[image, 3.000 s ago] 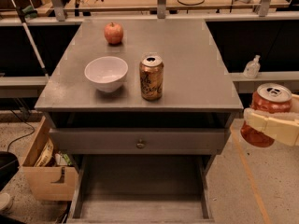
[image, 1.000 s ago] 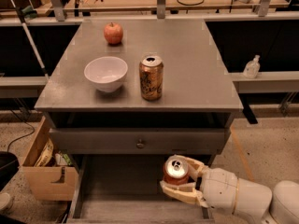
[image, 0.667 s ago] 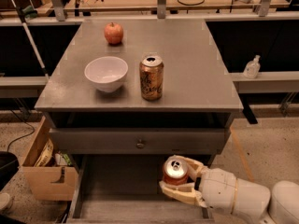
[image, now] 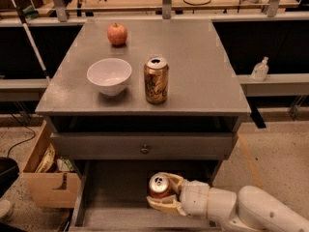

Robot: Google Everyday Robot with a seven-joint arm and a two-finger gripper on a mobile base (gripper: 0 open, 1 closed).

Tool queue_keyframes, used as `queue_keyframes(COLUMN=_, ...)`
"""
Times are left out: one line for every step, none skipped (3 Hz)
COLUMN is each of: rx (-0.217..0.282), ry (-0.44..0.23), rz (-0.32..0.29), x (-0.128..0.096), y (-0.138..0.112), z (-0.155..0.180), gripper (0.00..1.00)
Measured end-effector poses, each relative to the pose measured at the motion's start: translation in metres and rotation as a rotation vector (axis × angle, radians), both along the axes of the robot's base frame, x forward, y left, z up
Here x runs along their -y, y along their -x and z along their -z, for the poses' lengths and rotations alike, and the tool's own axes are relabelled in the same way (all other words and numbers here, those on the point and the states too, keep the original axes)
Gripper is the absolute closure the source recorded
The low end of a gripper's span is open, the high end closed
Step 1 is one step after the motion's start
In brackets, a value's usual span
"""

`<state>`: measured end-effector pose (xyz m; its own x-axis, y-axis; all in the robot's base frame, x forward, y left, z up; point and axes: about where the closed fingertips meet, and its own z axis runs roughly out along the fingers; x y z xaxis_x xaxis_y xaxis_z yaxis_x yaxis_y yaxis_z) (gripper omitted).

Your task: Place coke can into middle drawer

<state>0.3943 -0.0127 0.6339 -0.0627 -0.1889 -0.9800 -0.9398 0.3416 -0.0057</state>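
Arm is reaching in from lower right, and the gripper (image: 162, 192) is sitting inside the open middle drawer (image: 113, 190), toward its right half. Fingers (image: 170, 179) are clamping on the coke can (image: 159, 185), one above and one below it in this view. Can is standing roughly upright, silver top facing the camera, over the drawer's bare floor; can't tell whether its base is touching the floor. Above the open drawer, a closed drawer front (image: 96, 146) with a round knob (image: 145, 150) is showing. On the cabinet top (image: 198, 66), a gold-brown can (image: 156, 80) is standing near the front middle, a white bowl (image: 109, 75) is sitting just left of it, and an apple (image: 117, 34) is lying further back. A cardboard box (image: 46, 185) is sitting on the ground left of the cabinet.
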Motion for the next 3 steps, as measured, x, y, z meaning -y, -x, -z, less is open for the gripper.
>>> queue_keyframes(rx=-0.029, ry=-0.008, rz=-0.066, x=-0.04, y=-0.02, z=0.064, gripper=1.0)
queue_keyframes(rx=-0.021, ry=-0.052, rz=-0.167, x=-0.089, y=-0.037, z=0.111, gripper=1.0)
queue_keyframes(rx=-0.013, ry=-0.081, rz=-0.245, x=-0.128, y=-0.044, z=0.141, gripper=1.0)
